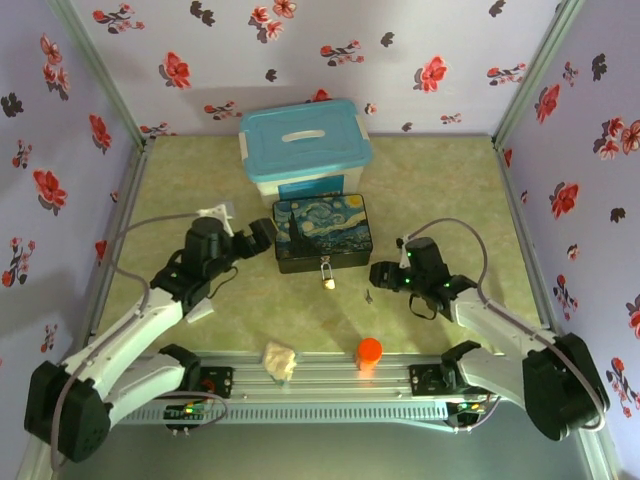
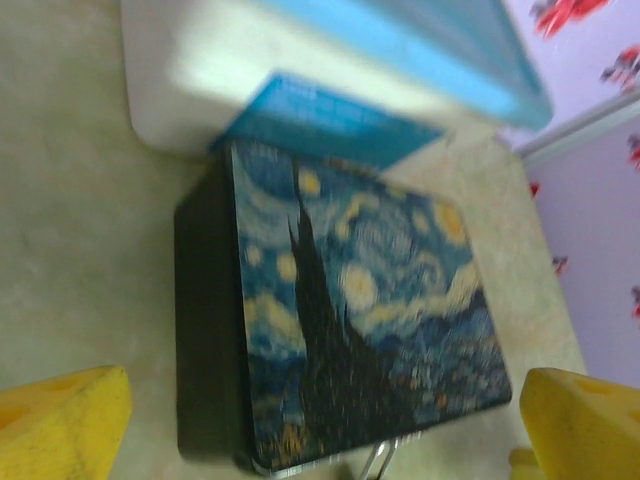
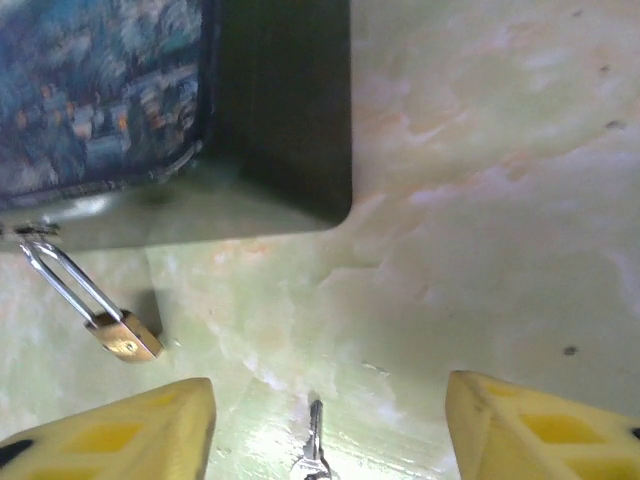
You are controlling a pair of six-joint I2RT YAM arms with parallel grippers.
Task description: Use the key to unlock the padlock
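While the right gripper (image 3: 330, 425) straddles the thin dark metal key (image 3: 314, 445), jaws apart and empty, pickup looks the step; next, pinch it squarely for the small brass padlock (image 3: 122, 335).

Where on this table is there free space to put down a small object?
Bare table lies right of the blue-lidded box and painted tin, toward the right wall, and left of the box. In front of the tin is crowded: padlock, key, right gripper; left gripper at its left.
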